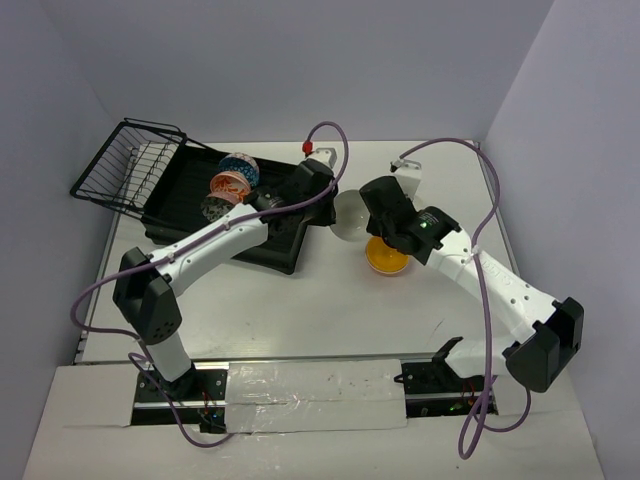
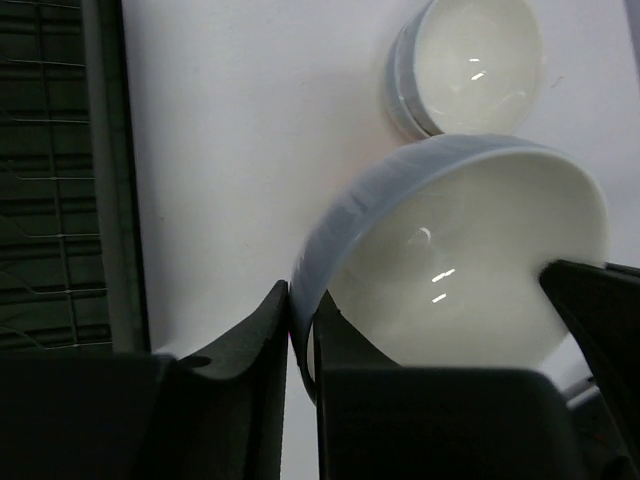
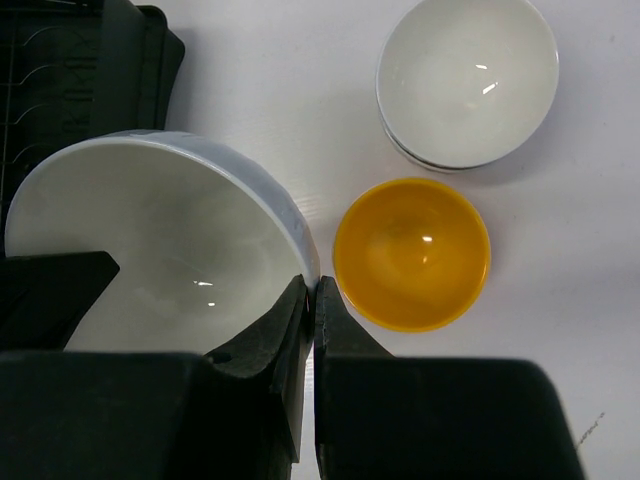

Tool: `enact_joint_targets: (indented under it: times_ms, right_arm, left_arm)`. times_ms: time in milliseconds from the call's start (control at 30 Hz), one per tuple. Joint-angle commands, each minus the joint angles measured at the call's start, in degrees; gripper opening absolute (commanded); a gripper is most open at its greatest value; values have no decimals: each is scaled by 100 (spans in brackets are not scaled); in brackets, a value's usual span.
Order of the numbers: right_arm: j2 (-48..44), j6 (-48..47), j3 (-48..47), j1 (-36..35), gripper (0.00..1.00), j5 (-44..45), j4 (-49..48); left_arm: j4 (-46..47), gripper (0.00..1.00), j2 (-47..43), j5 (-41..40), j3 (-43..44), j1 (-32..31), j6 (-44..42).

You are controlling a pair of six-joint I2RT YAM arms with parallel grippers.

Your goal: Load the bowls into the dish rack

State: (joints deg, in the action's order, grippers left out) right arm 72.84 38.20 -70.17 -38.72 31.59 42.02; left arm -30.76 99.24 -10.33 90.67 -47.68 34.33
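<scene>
Both grippers hold one white bowl in the air beside the dish rack. My left gripper is shut on its rim, one finger inside the white bowl and one outside. At the opposite rim my right gripper is shut on the same white bowl. A yellow bowl and a stack of white bowls sit on the table below. In the rack stand a blue-patterned bowl, a pink one and a grey one.
The rack's black wire basket sticks up at its far left end. The rack's corner lies just left of the held bowl. The yellow bowl sits under the right arm. Grey walls enclose the table on three sides.
</scene>
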Motion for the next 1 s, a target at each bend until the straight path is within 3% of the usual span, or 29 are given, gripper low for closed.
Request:
enact_joint_targets:
  times_ms: [0, 67, 133, 367, 567, 633, 733, 767, 800, 967]
  right_arm:
    - [-24, 162, -331, -74, 0, 216, -308]
    - [-42, 101, -313, -83, 0, 137, -387]
    - [-68, 48, -234, -92, 9, -21, -492]
    - [-401, -31, 65, -92, 62, -478, -792]
    - [-1007, -225, 503, -83, 90, -804, -1108]
    - [-1366, -303, 662, -83, 94, -830, -1284]
    - [-1876, -382, 996, -83, 100, -664, -1459]
    - [-2009, -418, 1179, -83, 100, -559, -1495]
    - [-2150, -453, 1277, -74, 100, -514, -1599]
    - [-2941, -682, 1752, -65, 100, -303, -1715]
  left_arm:
    - [27, 11, -36, -250, 284, -31, -14]
    - [27, 2, -63, -320, 293, -31, -57]
    - [0, 0, -124, -470, 302, -31, -128]
    - [351, 0, -475, -1067, 74, -13, -646]
    - [790, 0, -730, -2094, -93, 127, -1813]
    - [1097, 0, -871, -2420, -347, 206, -2516]
    - [2387, 0, -1230, -3071, -1065, 408, -3824]
    - [3313, 0, -1310, -3072, -1261, 531, -4167]
    - [3723, 0, -1398, -2967, -1463, 610, -4789]
    - [5218, 0, -1566, -2001, -2176, 1041, -6321]
